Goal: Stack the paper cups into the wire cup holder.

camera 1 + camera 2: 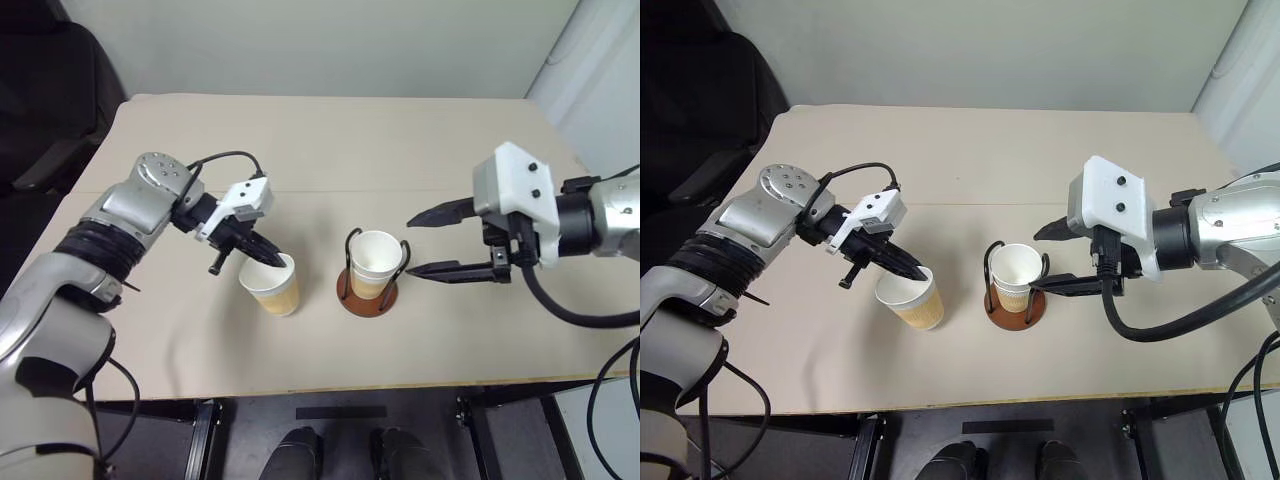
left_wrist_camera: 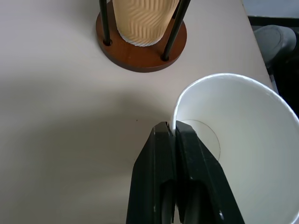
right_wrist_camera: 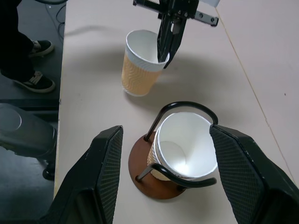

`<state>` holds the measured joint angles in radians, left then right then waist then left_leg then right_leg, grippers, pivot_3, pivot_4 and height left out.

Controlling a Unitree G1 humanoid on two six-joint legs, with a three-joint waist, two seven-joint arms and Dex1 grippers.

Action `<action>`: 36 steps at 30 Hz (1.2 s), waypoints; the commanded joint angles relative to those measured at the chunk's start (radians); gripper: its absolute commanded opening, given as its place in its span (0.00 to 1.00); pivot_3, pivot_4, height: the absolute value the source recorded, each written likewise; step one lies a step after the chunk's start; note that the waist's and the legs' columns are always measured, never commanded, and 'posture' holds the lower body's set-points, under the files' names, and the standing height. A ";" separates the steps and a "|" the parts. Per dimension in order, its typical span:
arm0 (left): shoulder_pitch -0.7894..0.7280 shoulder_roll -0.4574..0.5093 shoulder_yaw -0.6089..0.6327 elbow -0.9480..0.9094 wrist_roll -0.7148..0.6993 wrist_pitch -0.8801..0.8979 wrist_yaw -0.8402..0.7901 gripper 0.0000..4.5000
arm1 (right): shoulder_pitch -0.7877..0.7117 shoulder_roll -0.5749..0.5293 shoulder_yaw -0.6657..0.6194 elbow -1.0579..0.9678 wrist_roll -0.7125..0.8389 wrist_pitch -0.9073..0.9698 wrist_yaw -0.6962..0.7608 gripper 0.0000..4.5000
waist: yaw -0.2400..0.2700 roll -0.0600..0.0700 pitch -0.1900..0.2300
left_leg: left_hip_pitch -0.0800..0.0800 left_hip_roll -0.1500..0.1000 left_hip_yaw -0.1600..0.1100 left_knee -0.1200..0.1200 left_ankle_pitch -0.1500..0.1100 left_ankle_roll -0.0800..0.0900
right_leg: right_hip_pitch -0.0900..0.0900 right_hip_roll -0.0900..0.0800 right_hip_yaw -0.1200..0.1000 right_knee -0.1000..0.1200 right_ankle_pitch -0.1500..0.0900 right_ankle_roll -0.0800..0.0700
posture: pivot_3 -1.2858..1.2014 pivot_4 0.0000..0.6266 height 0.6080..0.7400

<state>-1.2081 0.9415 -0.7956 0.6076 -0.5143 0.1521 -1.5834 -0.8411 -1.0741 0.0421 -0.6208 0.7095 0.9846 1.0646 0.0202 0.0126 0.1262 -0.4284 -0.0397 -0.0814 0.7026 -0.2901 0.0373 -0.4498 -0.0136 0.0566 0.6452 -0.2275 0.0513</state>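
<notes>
A tan ribbed paper cup (image 1: 272,287) stands on the table, leaning slightly. My left gripper (image 1: 268,259) is shut on the cup's rim. In the left wrist view one finger (image 2: 161,154) is outside the wall of this cup (image 2: 243,135) and the other is inside. Just to its right stands the wire cup holder (image 1: 366,298), a brown disc with black wire loops. Two nested paper cups sit upright in it. My right gripper (image 1: 410,246) hangs open to the right of the holder, its fingers (image 3: 105,177) pointing toward it and touching nothing.
The beige table (image 1: 330,150) has bare room behind and to both sides of the cups. Its front edge runs close below them. A dark chair (image 1: 40,110) stands off the far left corner. A person's shoes (image 3: 35,81) show on the floor beside the table.
</notes>
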 commanded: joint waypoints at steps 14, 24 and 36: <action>-0.206 0.023 0.007 0.003 -0.065 -0.056 -0.031 0.01 | 0.009 -0.065 0.066 0.080 -0.113 -0.165 0.155 0.66 | 0.003 0.000 0.000 | 0.000 0.000 0.000 0.000 0.000 0.000 | 0.001 0.000 0.000 0.000 0.000 0.000 | 0.52 0.24 1.00; -0.343 -0.076 0.055 0.063 -0.167 -0.017 -0.031 0.01 | 0.020 -0.051 0.084 0.095 -0.159 -0.200 0.173 0.66 | 0.002 0.000 0.000 | -0.001 0.000 0.000 0.000 0.000 0.000 | 0.001 -0.001 0.000 -0.001 0.000 0.001 | 0.52 0.24 1.00; -0.482 -0.234 0.077 0.210 -0.198 -0.019 -0.031 0.01 | 0.051 -0.052 0.063 0.063 -0.158 -0.175 0.155 0.66 | 0.007 -0.001 0.001 | -0.001 -0.001 0.000 0.000 0.000 0.001 | 0.001 -0.001 0.000 -0.001 0.001 0.001 | 0.52 0.24 1.00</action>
<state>-1.6508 0.7158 -0.7496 0.8145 -0.6916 0.1321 -1.5846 -0.7903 -1.1170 0.1370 -0.5287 0.5469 0.8072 1.2268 0.0268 0.0118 0.1273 -0.4302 -0.0398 -0.0818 0.7025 -0.2905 0.0379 -0.4494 -0.0154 0.0567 0.6444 -0.2267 0.0527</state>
